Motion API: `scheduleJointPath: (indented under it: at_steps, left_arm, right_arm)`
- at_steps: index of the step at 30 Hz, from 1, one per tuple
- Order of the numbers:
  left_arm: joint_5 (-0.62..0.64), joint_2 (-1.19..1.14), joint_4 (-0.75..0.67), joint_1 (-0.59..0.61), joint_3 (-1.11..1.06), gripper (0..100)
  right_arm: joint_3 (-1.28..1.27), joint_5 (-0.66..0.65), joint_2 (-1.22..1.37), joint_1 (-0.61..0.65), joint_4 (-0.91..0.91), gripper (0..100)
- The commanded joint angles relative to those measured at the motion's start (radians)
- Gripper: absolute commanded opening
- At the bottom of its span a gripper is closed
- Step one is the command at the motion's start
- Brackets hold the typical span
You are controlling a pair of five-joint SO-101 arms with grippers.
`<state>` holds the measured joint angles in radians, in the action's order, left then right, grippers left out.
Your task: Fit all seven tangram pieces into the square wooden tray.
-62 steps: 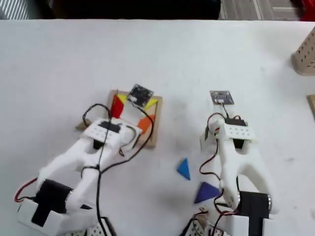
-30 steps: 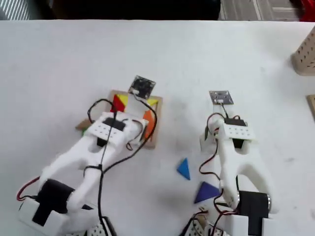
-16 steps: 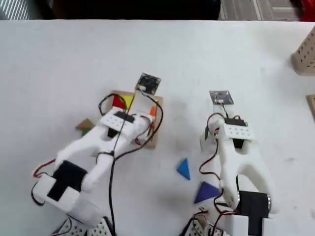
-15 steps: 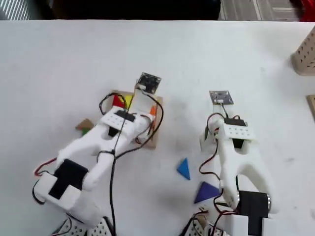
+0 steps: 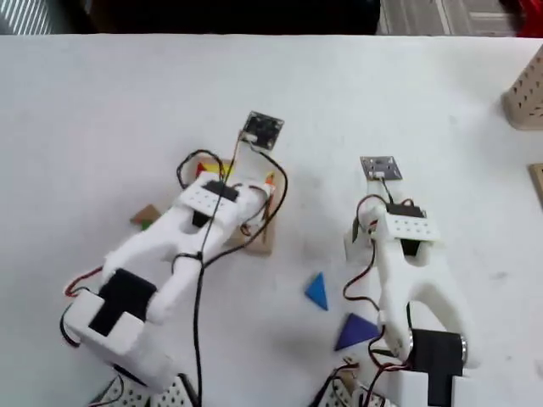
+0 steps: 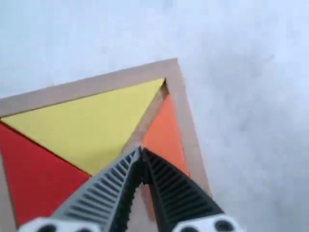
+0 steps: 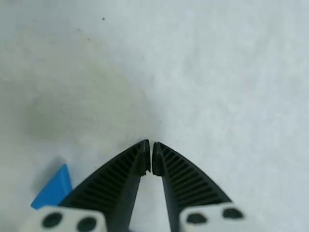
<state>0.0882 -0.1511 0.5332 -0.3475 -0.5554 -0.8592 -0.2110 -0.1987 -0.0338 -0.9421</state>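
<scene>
My left gripper is shut with nothing in it, its tips just above the square wooden tray, where a yellow triangle, a red triangle and an orange piece meet. In the high view the left arm covers most of the tray. A blue triangle and a purple triangle lie on the table between the arms. My right gripper is shut and empty over bare table, with the blue triangle beside it.
A green and a brown piece lie just left of the left arm. The right arm stands right of the tray. A pegged wooden block sits at the far right edge of the white table.
The left arm has swung toward the back right across the tray, now covering more of the red and orange pieces. The right arm and the loose pieces have not moved.
</scene>
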Motion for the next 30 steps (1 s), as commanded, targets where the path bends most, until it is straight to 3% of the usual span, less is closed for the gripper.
scheduleJointPath:
  at_steps: [1, 10, 19, 30]
  left_arm:
    - [0.009, 0.01, -0.003, 0.002, 0.058, 2]
    - [0.009, 0.168, 0.103, -0.01, 0.014, 2]
    - [0.0, 0.22, 0.098, -0.093, -0.095, 2]
    - [-0.006, 0.217, 0.003, -0.096, -0.201, 2]
  right_arm:
    - [0.005, -0.014, -0.042, 0.005, 0.005, 2.4]
    - [0.005, -0.014, -0.041, 0.008, 0.007, 2.4]
    - [0.005, -0.014, -0.041, 0.008, 0.007, 2.4]
    - [0.005, -0.014, -0.042, 0.004, 0.007, 2.4]
